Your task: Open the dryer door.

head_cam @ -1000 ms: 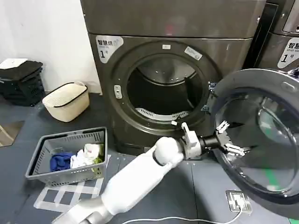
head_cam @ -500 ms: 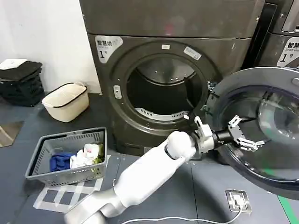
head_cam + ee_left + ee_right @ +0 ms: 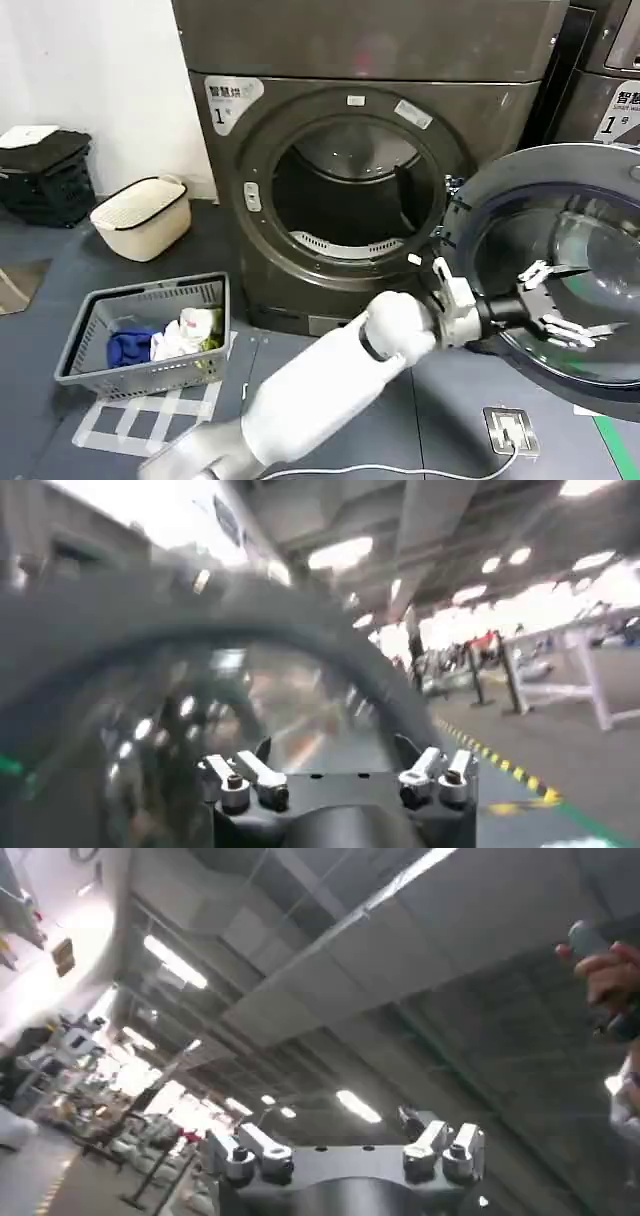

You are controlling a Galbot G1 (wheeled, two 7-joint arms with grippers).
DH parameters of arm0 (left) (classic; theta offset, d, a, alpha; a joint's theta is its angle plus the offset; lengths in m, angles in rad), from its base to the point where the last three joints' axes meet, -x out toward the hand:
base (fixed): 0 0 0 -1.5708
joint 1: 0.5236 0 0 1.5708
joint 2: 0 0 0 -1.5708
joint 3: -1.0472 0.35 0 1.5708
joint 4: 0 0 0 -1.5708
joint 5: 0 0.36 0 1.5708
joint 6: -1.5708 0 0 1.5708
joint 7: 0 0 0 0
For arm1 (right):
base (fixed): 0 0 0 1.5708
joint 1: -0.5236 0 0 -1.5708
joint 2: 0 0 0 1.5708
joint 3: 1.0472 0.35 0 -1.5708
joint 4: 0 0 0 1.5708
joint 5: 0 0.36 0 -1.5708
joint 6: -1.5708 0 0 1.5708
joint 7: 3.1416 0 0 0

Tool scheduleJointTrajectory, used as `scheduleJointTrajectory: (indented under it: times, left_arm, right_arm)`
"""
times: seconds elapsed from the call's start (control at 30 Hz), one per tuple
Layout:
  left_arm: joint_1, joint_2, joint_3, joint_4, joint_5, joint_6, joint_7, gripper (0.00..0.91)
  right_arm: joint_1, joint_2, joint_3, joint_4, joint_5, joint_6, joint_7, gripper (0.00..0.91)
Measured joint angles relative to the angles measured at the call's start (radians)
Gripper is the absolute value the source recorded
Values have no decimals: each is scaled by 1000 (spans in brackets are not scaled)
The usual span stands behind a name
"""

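Left hand [image 3: 560, 300] spread against dryer door [image 3: 560, 190]; basket [image 3: 90, 345] nr left.

The right gripper [image 3: 343, 1153], grey metal with spread fingers, points up at a grey ceiling with long lights [image 3: 358, 1105].
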Motion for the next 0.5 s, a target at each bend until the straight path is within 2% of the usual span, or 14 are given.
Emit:
scheduleJointTrajectory:
  times: [0.2, 0.33, 0.5]
  left_arm:
    - [65, 256, -41, -189, -68, 42, -46, 907]
    - [117, 412, -93, -311, -112, 54, -67, 907]
    - [187, 579, -186, -412, -147, 57, -74, 907]
  right_arm:
    - [4, 0, -28, 14, 94, -26, -33, 907]
    - [13, 0, -46, 19, 98, -28, -60, 907]
    - [24, 0, -69, 9, 106, -21, -79, 907]
